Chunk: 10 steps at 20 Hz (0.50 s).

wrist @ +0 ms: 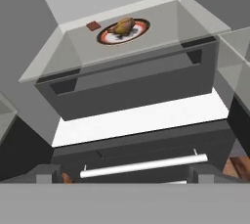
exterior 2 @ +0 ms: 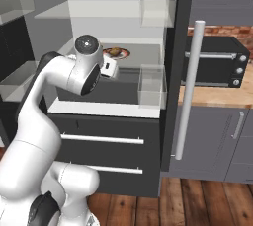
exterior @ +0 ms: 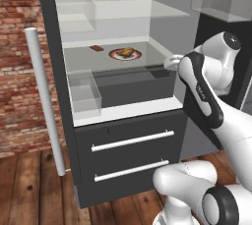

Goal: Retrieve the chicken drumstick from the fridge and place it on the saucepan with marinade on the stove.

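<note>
Dark fingertips [wrist: 48,173] spread to full width, nothing between them. Gripper [wrist: 126,176] released, empty, touching nothing. Parked in front of the open fridge [exterior: 55,47], aimed down and in at the interior. From the left base view, hand at the right edge of the opening, about level with the glass shelf [wrist: 171,22]. Well apart from the chicken drumstick [wrist: 123,25].

Directly under the gripper in the hand view: pale bar handle [wrist: 144,165] on the upper drawer front. Beyond that, white ledge [wrist: 136,118] running the width of the compartment. Above the ledge, dark grey crisper bin [wrist: 127,91], closed, tucked under the glass shelf.

Drumstick golden-brown, lumpy, lying on a round plate [wrist: 141,28] with a red-and-white rim. Plate flat on the glass shelf, toward the back, roughly centred. Flat dark red-brown rectangular piece [wrist: 92,25] just beside the plate on its left in the hand view, directly on the glass, apart from the rim.

Further out: both fridge doors swung open. Left door with clear door bin [exterior: 83,91] and long pale handle [exterior: 44,101]; right door handle [exterior 2: 187,92] upright in the right base view, another clear bin [exterior 2: 150,84] on that door. Second glass shelf higher up, bare as far as visible. Two dark drawers below the compartment, lower drawer handle [exterior: 128,170] parallel to the upper one.

Surroundings: brick wall [exterior: 17,47] left of the fridge, black countertop oven [exterior 2: 212,62] on a wooden counter to the right, grey cabinets below it, plank floor [exterior: 29,184].
</note>
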Motion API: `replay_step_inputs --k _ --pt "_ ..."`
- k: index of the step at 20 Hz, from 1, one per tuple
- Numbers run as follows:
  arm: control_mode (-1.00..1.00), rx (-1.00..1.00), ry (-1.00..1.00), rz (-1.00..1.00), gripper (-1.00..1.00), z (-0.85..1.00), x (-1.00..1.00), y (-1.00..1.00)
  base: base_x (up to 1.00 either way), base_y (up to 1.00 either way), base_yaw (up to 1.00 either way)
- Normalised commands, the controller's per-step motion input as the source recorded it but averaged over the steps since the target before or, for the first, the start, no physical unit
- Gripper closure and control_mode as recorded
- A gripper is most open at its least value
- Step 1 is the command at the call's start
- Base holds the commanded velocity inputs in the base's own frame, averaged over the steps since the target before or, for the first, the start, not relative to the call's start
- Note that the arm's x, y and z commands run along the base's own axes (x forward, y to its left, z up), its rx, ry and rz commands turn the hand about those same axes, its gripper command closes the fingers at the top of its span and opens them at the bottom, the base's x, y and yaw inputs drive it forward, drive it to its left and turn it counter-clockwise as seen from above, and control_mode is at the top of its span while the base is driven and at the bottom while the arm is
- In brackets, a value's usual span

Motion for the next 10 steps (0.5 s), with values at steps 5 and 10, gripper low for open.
replay_step_inputs --k 5,10 --pt "-1.00 0.00 0.00 0.00 -1.00 -0.01 0.00 0.02 0.00 0.00 0.00" --pt "1.00 0.00 0.00 0.00 -1.00 0.00 0.00 0.00 0.28 0.12 -0.01"
